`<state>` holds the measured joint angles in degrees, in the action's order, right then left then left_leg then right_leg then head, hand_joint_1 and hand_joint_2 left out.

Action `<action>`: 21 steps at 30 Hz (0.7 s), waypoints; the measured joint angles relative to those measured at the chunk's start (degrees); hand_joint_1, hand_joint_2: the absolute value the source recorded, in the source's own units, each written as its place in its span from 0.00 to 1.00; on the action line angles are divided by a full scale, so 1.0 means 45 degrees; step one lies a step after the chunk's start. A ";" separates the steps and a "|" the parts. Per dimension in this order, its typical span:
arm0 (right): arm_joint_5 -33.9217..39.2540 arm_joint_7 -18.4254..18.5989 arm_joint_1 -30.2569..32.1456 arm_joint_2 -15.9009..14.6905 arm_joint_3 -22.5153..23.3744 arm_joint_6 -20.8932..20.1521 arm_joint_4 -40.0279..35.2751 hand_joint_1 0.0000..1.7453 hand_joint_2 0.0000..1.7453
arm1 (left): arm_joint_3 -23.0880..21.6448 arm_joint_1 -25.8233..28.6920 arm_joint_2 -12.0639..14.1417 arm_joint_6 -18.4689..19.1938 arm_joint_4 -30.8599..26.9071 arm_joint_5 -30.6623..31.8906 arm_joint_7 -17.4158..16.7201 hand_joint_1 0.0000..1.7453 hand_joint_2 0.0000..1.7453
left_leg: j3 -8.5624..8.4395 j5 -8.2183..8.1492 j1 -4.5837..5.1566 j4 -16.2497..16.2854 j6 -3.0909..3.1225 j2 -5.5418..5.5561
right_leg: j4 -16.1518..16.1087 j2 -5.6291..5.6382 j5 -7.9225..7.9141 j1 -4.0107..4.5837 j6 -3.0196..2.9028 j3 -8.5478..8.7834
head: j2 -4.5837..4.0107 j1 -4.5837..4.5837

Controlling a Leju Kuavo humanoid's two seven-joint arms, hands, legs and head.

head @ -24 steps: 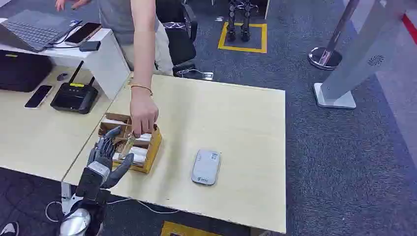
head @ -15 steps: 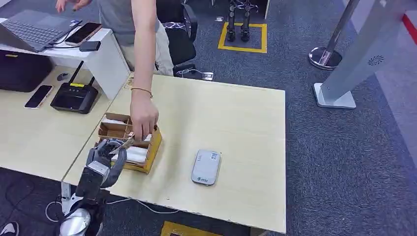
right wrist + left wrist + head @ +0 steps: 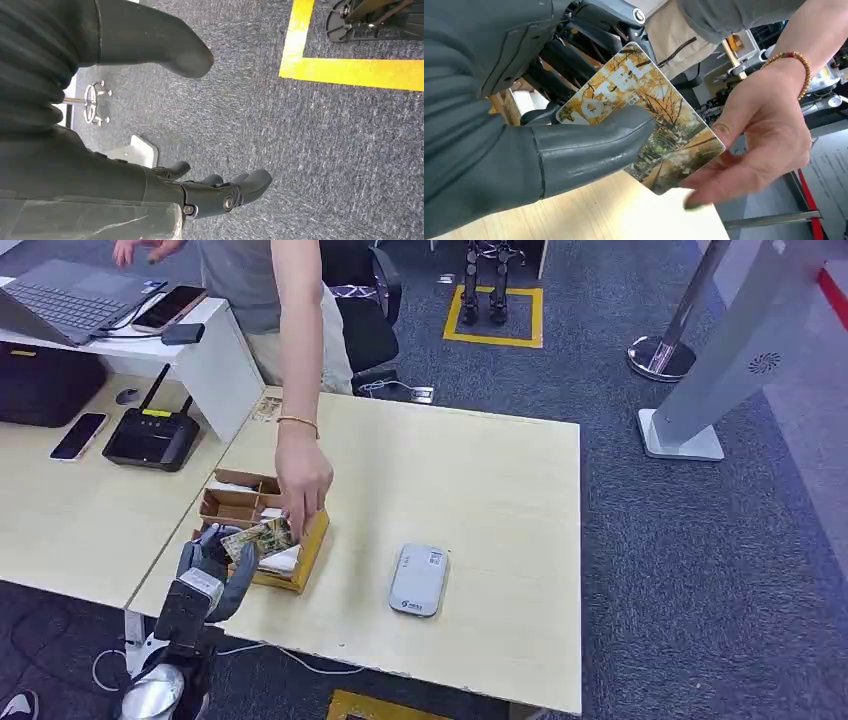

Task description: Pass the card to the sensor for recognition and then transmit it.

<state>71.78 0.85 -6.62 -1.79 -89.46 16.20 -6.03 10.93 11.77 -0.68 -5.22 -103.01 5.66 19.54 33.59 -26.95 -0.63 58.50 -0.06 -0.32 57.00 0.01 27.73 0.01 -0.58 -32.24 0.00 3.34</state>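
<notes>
Right over the wooden box [image 3: 262,530], well left of the sensor [image 3: 419,580], the left hand [image 3: 213,562] has thumb and fingers clamped on the card [image 3: 644,117] while a person's hand [image 3: 754,140] pinches the far edge, looks like mid-handoff.

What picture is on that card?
Golden autumn trees with white "HOTEL" lettering on the card; clearest in the left wrist view.

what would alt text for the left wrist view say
The robot's left hand pinches a hotel card printed with autumn trees, while a person's hand with a beaded bracelet touches its far edge.
</notes>
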 joint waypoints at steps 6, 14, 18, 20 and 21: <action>-0.0058 0.0000 -0.0001 0.0000 0.0000 0.0000 0.0000 0.00 1.00 | -0.0005 -0.0007 0.0000 -0.0078 0.0000 0.0107 0.0000 1.00 1.00 | 0.0000 0.0000 0.0000 0.0000 0.0000 0.0000 | 0.0000 0.0000 0.0000 0.0000 0.0000 0.0000 | 0.0000 0.0000; -0.0519 0.0199 -0.0004 0.0000 0.0000 0.0000 0.0000 0.00 1.00 | -0.0213 -0.0083 0.0029 -0.1004 0.0014 0.1673 0.0010 1.00 1.00 | -0.0001 0.0000 0.0000 0.0000 0.0000 0.0000 | 0.0000 0.0000 0.0000 0.0000 0.0000 -0.0002 | 0.0000 0.0000; -0.0782 0.0228 -0.0024 0.0005 0.0000 -0.0029 0.0000 0.00 1.00 | -0.0641 -0.0338 0.0039 -0.2427 0.0170 0.4189 -0.0083 1.00 1.00 | -0.0002 0.0000 0.0001 0.0001 0.0000 0.0001 | 0.0000 0.0000 -0.0001 -0.0001 0.0001 0.0000 | 0.0000 0.0000; -0.0913 0.0223 -0.0032 0.0005 0.0000 -0.0044 -0.0005 0.00 1.00 | -0.0889 -0.0499 0.0049 -0.2979 0.0316 0.5238 -0.0301 1.00 1.00 | -0.0002 0.0000 0.0001 0.0002 0.0000 0.0001 | 0.0000 -0.0001 -0.0002 -0.0001 0.0001 0.0001 | 0.0000 -0.0005; -0.0991 0.0219 -0.0041 0.0005 0.0000 -0.0068 -0.0005 0.00 1.00 | -0.1016 -0.0546 0.0063 -0.3226 0.0399 0.5704 -0.0330 1.00 1.00 | -0.0002 0.0000 0.0001 0.0002 0.0000 0.0001 | 0.0000 -0.0001 -0.0002 -0.0001 0.0001 0.0001 | 0.0000 0.0000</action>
<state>67.32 1.84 -6.80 -1.77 -89.46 15.89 -6.05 6.36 9.31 -0.39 -19.74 -101.22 31.33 18.05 33.58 -26.95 -0.63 58.51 -0.06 -0.32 57.00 0.01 27.72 0.01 -0.57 -32.24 0.00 3.34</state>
